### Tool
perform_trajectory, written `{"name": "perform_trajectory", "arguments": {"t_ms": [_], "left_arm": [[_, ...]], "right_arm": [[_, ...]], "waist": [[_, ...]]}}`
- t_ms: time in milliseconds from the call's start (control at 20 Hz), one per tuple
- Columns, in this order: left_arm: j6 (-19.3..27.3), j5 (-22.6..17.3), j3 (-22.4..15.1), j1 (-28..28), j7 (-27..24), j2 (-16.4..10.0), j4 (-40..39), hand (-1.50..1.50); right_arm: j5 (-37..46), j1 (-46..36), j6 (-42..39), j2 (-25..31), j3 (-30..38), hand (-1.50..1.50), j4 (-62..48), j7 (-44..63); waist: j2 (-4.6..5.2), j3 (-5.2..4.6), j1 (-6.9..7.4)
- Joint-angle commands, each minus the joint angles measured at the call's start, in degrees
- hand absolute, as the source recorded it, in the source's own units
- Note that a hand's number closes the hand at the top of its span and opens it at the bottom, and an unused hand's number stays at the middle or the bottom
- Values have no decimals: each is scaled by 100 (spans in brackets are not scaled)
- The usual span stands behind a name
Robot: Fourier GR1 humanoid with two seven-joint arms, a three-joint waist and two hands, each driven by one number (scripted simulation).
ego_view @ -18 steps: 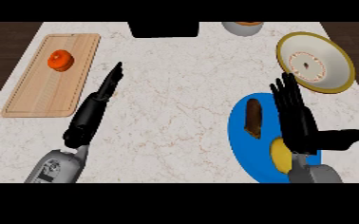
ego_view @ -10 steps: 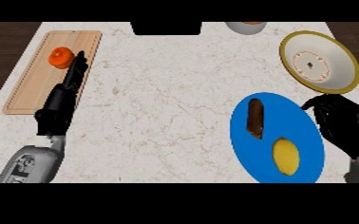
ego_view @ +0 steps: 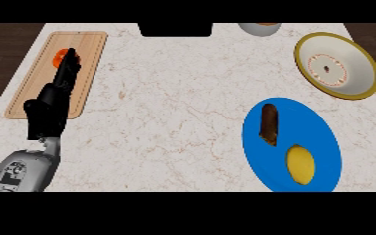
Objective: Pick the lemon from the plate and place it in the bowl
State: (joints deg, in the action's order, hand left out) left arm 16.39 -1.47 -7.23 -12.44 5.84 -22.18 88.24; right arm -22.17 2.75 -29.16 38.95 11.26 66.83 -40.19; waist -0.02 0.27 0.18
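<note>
A yellow lemon (ego_view: 300, 165) lies on the blue plate (ego_view: 323, 134) at the lower right, beside a dark brown oblong food item (ego_view: 270, 124). The cream bowl (ego_view: 333, 65) with an olive rim stands at the upper right, beyond the plate. My left hand (ego_view: 53, 98) shows at the left over the wooden cutting board (ego_view: 84, 69), fingers straight and pointing away, holding nothing. My right hand is out of the picture.
An orange fruit (ego_view: 59, 56) sits on the cutting board, partly behind my left fingertips. A dark box (ego_view: 175, 29) and a pale cup (ego_view: 258, 28) stand at the counter's far edge. Dark wood floor borders the counter at both upper corners.
My right hand has left the view; it hovered over the plate before. My left hand has swung left, onto the cutting board. The lemon has not moved.
</note>
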Motion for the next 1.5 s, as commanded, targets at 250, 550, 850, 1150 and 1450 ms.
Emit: {"name": "perform_trajectory", "arguments": {"t_ms": [250, 550, 850, 1150, 1450], "left_arm": [[51, 174, 36, -58, 91, 51, -53, 0], [-91, 113, 80, 274, 249, -43, 363, 0], [-65, 268, 117, 35, 282, 175, 235, 0], [-274, 296, 410, 25, 796, 16, 616, 0], [-267, 405, 330, 174, 318, 268, 404, 0]], "right_arm": [[1756, -89, 115, 1100, -586, -150, 536, -430], [2556, -93, 428, 1427, -1225, -150, 1534, 521], [2659, -185, 101, 1151, -1613, -150, 2685, 1678], [3359, -246, -179, 1023, -1724, -150, 2609, 1734], [4308, -727, -64, 338, -2587, -150, 2585, 3019]], "waist": [[4, -26, 6], [-18, -35, 27], [-17, -35, -41], [-10, -27, -13], [3, -30, 44]]}}
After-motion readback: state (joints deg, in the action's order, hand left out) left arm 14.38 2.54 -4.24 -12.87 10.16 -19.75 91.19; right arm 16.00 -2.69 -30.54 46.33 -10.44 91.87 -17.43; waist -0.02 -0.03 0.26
